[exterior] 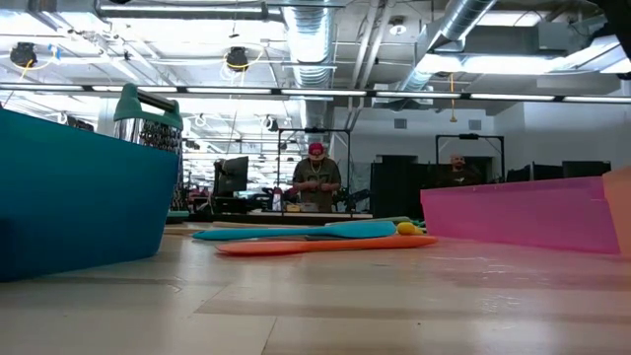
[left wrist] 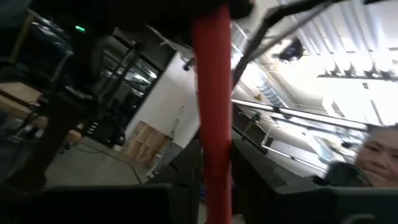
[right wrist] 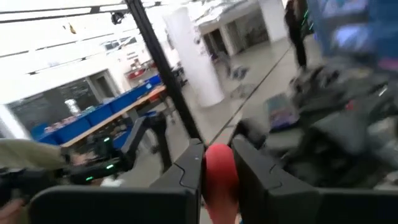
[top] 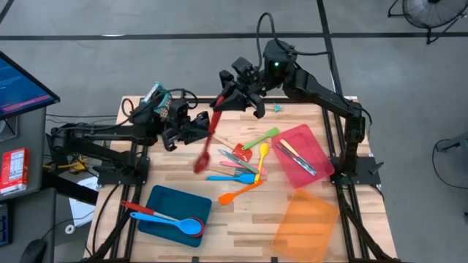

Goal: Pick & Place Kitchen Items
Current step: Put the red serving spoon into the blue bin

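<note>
- Two dark arms meet above the far-left part of the wooden surface (top: 241, 219), sharing one long red spatula (top: 207, 142) that hangs in the air between them, tilted, its blade lower and nearer the middle.
- Right claw (top: 219, 106) pinches the upper end of the red handle; its wrist view shows the rounded red end pressed between both fingers (right wrist: 186, 171).
- Left claw (top: 196, 131) sits around the same handle lower down; in its wrist view the red shaft (left wrist: 212, 112) runs through it, but whether the fingers press it or stand slightly off I cannot tell.
- Three flat trays lie on the near and right parts: an orange tray (top: 307, 226) nearest, a blue tray (top: 175, 212) at the left holding a blue spoon (top: 172, 221) and a red one, and a red tray (top: 303, 155) at the right holding slim utensils.
- Loose utensils lie in the middle: a green spatula (top: 263, 137), a yellow spoon (top: 263, 153), an orange spatula (top: 240, 193), a blue one (top: 223, 177).
- Behind the left arm stands a box grater with teal handle (top: 155, 95).
- A person (exterior: 315, 177) stands far off in the room.
</note>
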Motion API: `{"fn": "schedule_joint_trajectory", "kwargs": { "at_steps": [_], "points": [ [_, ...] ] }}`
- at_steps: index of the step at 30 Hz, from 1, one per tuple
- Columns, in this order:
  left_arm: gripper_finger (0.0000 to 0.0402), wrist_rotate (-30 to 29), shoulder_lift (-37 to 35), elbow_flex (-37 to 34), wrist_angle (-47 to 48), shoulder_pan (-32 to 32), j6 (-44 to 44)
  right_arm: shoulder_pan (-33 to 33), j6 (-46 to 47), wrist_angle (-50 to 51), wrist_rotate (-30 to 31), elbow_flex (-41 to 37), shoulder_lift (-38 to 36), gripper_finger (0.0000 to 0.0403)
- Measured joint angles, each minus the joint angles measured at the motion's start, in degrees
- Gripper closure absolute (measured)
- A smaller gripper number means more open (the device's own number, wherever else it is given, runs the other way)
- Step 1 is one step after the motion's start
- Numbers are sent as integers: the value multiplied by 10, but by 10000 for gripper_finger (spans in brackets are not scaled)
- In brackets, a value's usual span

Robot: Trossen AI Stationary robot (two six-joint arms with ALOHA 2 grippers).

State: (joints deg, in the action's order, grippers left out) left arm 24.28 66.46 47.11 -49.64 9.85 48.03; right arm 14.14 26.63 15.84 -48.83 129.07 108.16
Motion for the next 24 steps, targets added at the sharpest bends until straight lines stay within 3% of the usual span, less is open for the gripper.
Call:
{"fn": "schedule_joint_trajectory", "kwargs": {
  "at_steps": [10,16,24],
  "points": [
    [254,-9,0,0,121,12,-14,4,3,100,26,0,0,352],
    [231,-5,-9,0,121,12,-31,21,-25,182,42,0,0,352],
    [209,-8,-9,1,151,12,-43,31,-27,187,39,0,0,352]
  ]
}}
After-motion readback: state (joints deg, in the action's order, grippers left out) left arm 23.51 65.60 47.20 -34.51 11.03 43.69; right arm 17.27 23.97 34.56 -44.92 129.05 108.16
